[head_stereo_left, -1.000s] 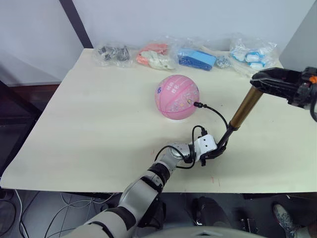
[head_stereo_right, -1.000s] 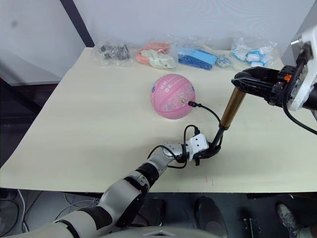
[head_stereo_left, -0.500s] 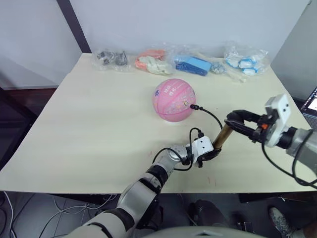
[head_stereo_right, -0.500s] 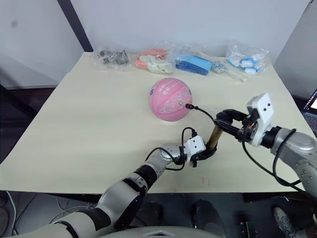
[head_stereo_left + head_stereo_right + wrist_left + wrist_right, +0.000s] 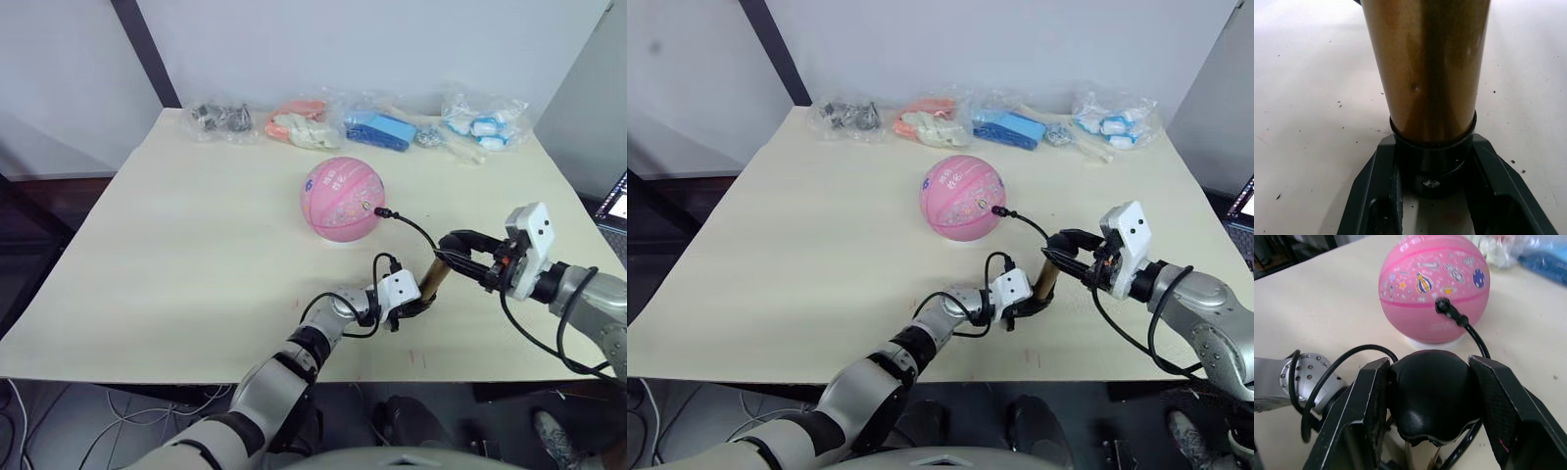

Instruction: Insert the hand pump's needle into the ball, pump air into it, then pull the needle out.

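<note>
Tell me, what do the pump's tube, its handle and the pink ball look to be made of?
The pump's barrel looks like polished metal: bronze-gold, with soft streaky reflections. Its handle seems matte black plastic or rubber, smooth and dull. The ball appears to be rubber or vinyl, with a slightly glossy pink skin, ribbed seams and printed cartoons.

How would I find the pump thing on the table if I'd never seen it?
Look at the pale table and find the pink ball near its middle. A thin black hose runs from the ball to the hand pump, standing between the left pincer and right pincer. It's the only shiny gold-bronze tube there.
</note>
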{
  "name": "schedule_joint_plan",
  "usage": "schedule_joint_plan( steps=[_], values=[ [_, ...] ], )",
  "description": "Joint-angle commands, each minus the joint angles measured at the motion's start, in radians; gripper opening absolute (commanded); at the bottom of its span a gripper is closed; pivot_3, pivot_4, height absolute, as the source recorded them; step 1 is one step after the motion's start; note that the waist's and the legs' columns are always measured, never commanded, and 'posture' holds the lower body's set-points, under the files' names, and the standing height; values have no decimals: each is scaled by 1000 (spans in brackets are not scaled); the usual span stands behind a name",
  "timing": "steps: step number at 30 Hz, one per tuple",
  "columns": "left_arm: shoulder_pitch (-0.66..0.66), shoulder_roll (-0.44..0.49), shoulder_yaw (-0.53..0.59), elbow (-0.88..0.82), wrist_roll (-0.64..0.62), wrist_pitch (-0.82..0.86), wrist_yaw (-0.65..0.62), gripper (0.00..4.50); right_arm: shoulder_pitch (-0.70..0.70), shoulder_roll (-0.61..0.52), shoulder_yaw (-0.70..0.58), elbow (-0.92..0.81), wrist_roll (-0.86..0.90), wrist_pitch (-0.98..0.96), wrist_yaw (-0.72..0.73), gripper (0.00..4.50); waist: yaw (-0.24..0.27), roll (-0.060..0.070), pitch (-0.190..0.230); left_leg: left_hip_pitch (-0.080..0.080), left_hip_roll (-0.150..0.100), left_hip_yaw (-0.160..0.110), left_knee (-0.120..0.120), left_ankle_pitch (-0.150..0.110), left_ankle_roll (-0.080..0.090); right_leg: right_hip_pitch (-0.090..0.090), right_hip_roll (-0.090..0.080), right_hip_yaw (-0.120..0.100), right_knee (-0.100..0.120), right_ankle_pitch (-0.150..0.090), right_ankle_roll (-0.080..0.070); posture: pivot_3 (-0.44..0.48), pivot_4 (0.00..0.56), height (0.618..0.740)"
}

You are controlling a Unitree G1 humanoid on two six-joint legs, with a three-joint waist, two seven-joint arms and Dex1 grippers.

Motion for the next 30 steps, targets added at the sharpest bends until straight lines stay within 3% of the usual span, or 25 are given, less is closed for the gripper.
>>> schedule_joint_plan(
  steps=[1,6,10,21,25,30],
  values=[
    [46,42,-24,78,51,48,-7,1142,-36,-37,-90,5,55,89,-37,2062,2,3,3,-1,-1,0,0,0,0,-2,-1,0,0,0,0,0,150,740],
    [44,34,-23,80,49,49,-9,1142,-187,-118,-239,3,232,200,-65,2062,4,14,11,-13,-4,2,3,2,-2,-14,-5,1,1,2,2,0,150,740],
    [40,31,-23,81,47,49,-7,1142,-290,-182,-299,39,307,255,-91,2062,5,12,13,-17,-7,1,4,2,-2,-16,-7,0,0,4,0,0,150,740],
    [35,30,-22,84,45,49,-5,1142,-560,-337,-326,148,393,303,-111,2062,5,16,23,-19,-9,2,5,2,-2,-18,-10,1,0,4,5,0,150,740],
    [34,31,-23,85,46,48,-6,1142,-558,-332,-318,138,392,313,-113,2062,5,19,25,-23,-10,4,7,2,-2,-22,-11,3,0,7,3,0,150,740],
    [33,31,-22,85,45,49,-8,1142,-370,-263,-276,46,322,294,-106,2062,6,16,23,-26,-10,3,10,2,-2,-23,-11,3,0,8,5,0,150,740]
  ],
)
